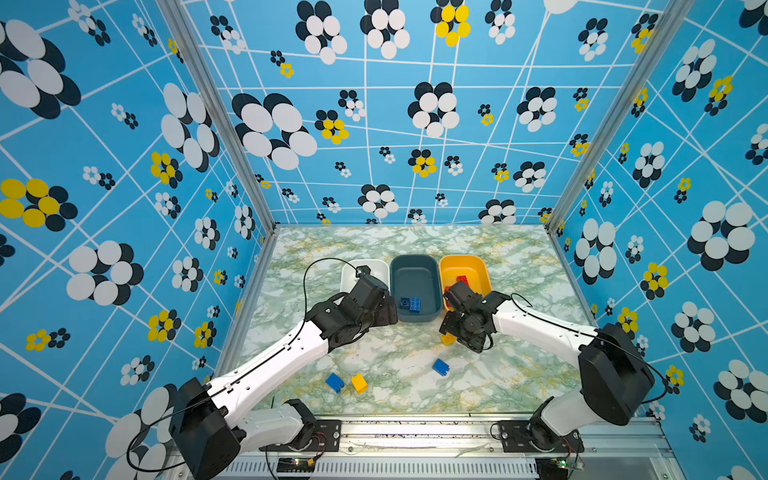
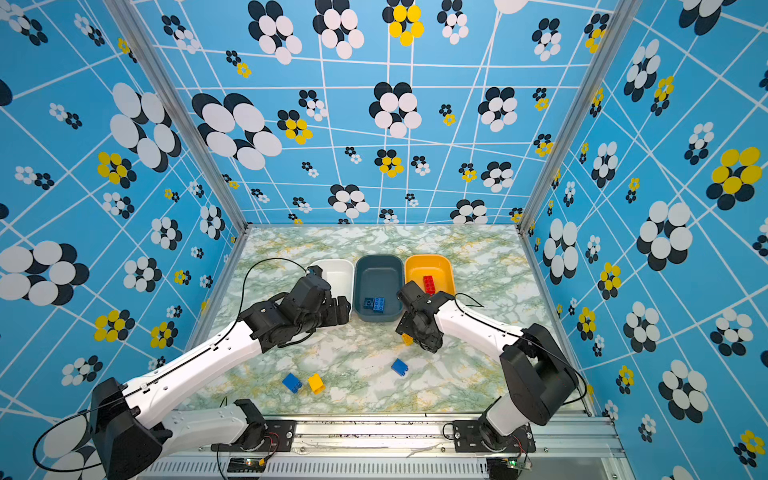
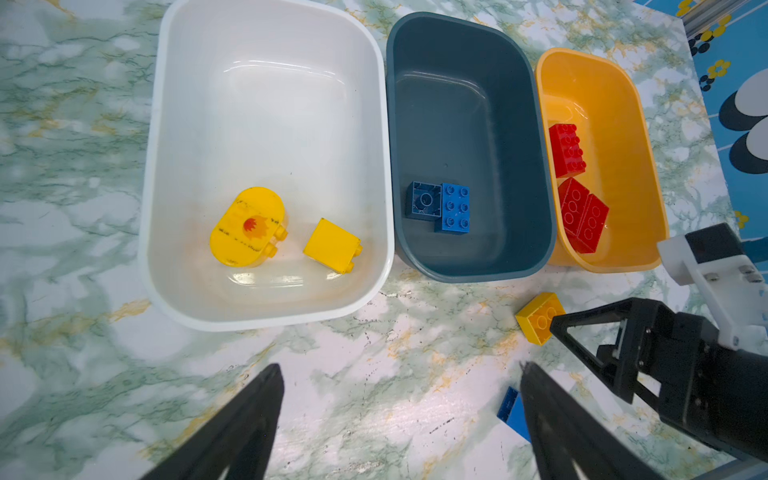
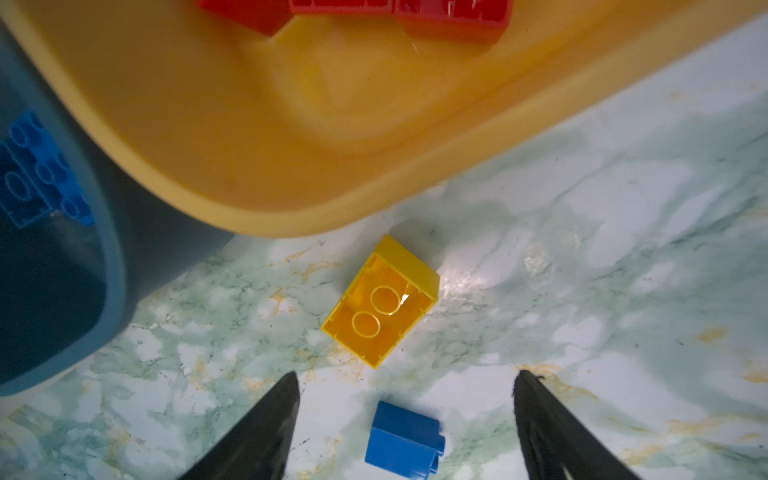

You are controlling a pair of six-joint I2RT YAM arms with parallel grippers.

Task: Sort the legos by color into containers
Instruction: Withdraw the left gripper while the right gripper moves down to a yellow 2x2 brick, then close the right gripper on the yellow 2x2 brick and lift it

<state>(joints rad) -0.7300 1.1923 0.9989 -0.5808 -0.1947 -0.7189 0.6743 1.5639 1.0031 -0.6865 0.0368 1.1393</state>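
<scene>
While our left gripper point(image 3: 401, 368) and right gripper point(image 4: 407, 374) hang with jaws apart and empty, we see an upturned yellow brick point(image 4: 380, 301) and a blue brick point(image 4: 405, 440) loose on the table point(image 4: 582, 249) by the right one, just outside the orange tub point(image 4: 291, 216) of red bricks point(image 3: 567, 151).

Three walls point(image 1: 395, 166) of bright blue paper, printed with white lines and black, white and yellow flowers, close the cell at 9, 12 and 3 o'clock. Aluminium posts point(image 1: 222, 124) stand in the corners at 10 and 2 o'clock. The tabletop point(image 1: 415, 241) is glossy white marble veined green and gold, catching soft glare. A slotted metal rail point(image 1: 415, 469) runs along 6 o'clock.
</scene>
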